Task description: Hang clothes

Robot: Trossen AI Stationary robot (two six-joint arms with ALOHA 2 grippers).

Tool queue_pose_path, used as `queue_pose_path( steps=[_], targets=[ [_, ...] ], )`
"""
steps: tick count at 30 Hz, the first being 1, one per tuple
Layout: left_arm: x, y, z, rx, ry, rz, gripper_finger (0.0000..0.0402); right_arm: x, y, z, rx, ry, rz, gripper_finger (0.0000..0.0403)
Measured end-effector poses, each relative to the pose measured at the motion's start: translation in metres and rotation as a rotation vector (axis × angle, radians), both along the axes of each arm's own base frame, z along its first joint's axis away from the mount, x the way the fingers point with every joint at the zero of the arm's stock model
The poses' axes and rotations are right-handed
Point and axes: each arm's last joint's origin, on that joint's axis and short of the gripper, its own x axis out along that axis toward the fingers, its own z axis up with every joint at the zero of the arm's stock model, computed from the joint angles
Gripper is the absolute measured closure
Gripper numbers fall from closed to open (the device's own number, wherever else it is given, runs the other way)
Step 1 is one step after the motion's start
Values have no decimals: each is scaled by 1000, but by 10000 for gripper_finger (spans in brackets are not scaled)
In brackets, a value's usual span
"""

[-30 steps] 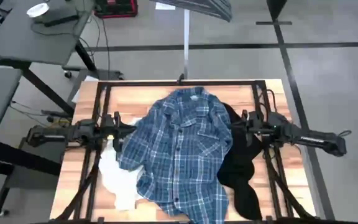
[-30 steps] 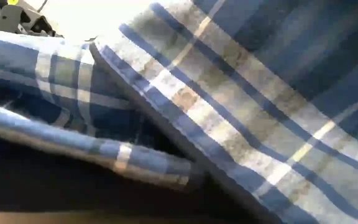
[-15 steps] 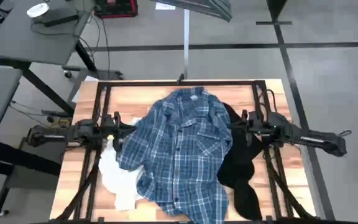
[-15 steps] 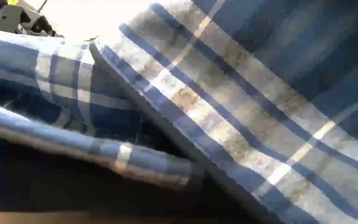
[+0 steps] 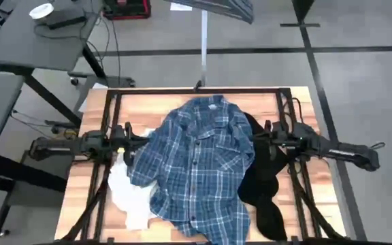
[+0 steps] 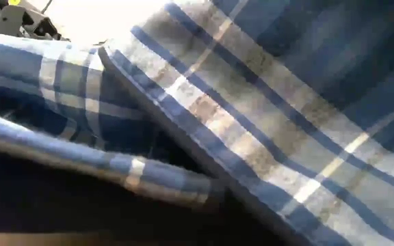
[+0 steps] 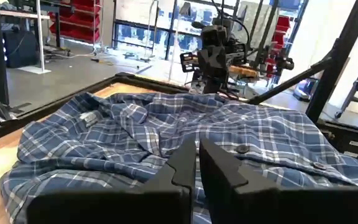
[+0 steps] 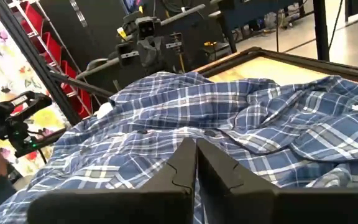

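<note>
The hanging has not begun: the plaid shirt (image 5: 199,163) lies spread on the bench (image 5: 162,105) between the closed, empty left tool (image 5: 140,141) and right tool (image 5: 256,141), so one tool must open and take the fabric.

high: we look straight down on whole table (image 5: 97,112).
low: table level, lens pressed vs plaid shirt (image 6: 252,123).
wrists: 2 cams face each other across shirt, low & near.
shared: all 4 show shirt.
</note>
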Motion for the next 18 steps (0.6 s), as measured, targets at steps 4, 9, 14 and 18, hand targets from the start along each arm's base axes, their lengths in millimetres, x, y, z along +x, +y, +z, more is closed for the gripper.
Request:
queue_pose_path(
  steps=[4,9,14,18],
  targets=[
    [0,0,0,0,0,0,398,0,0,0,0,0,0,400],
    [0,1,1,13,-5,23,398,0,0,0,0,0,0,400],
    [-1,3,12,-75,-142,52,398,0,0,0,0,0,0,400],
    [-9,11,31,-263,-365,265,398,0,0,0,0,-1,0,400]
  ],
)
